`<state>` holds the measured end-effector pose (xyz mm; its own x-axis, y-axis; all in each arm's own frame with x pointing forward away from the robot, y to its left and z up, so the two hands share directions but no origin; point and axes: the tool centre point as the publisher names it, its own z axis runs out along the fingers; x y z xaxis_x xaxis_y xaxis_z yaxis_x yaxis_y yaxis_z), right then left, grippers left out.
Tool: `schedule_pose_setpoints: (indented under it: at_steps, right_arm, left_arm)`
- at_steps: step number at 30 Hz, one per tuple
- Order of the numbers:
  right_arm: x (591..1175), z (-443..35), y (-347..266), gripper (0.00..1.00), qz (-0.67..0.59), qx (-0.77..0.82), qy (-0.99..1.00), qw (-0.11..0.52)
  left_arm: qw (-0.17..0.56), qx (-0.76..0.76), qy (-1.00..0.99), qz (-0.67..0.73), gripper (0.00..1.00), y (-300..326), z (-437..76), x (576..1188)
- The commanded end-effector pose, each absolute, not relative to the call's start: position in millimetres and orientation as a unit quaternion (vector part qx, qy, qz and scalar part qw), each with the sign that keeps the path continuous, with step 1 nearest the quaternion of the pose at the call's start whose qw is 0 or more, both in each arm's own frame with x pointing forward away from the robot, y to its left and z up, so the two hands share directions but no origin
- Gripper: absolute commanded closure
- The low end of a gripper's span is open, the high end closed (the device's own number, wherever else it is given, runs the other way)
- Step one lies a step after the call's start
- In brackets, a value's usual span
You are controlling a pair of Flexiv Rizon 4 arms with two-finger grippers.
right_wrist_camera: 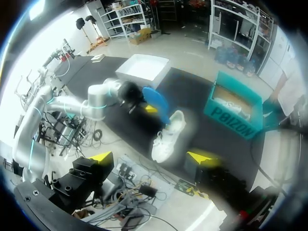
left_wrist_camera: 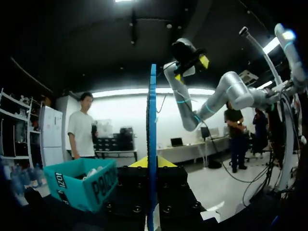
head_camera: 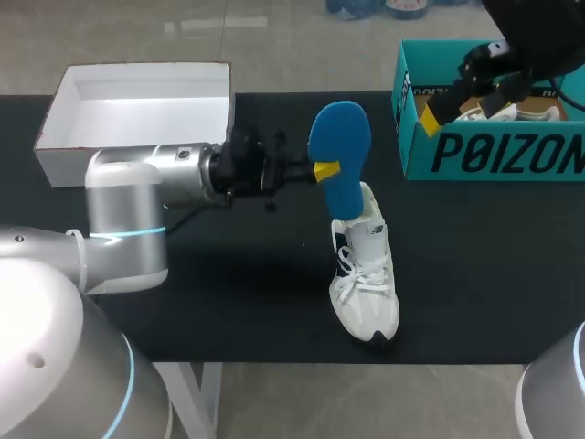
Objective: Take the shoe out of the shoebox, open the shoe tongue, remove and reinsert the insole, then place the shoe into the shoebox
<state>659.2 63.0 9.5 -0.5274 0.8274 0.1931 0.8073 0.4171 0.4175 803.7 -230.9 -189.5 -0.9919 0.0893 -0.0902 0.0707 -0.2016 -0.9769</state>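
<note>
The white shoe (head_camera: 366,279) lies on the black table (head_camera: 228,293), toe toward the robot. The left claw (head_camera: 326,169) is clenched on the blue insole (head_camera: 341,151), a yellow tip on each face, seen edge-on in the left wrist view. The insole stands upright over the shoe's heel, its lower end at the shoe's opening; whether it is still inside, I cannot tell. The right claw (right_wrist_camera: 151,157) hangs high above the shoe, fingers spread wide, gripping nothing. The teal shoebox (head_camera: 494,151) sits beyond the shoe to its right, a white box (head_camera: 137,110) beyond it to its left
</note>
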Motion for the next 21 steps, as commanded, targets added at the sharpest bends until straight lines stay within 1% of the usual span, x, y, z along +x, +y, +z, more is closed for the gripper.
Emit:
schedule_pose_setpoints:
  at_steps: [1,8,11,21]
  right_arm:
    - [661,11,65,0.00,0.233,0.486,0.842,0.020]
    - [661,11,65,0.00,0.233,0.486,0.842,0.020]
    - [661,11,65,0.00,0.233,0.486,0.842,0.020]
    - [661,11,65,0.00,0.233,0.486,0.842,0.020]
  left_arm:
    - [-0.100,-0.147,-0.617,0.767,1.00,-224,-176,793]
    - [-0.149,-0.229,-0.639,0.719,1.00,-230,-149,786]
    - [-0.164,-0.259,-0.653,0.693,1.00,-233,-144,785]
    - [-0.166,-0.270,-0.656,0.685,1.00,-235,-152,790]
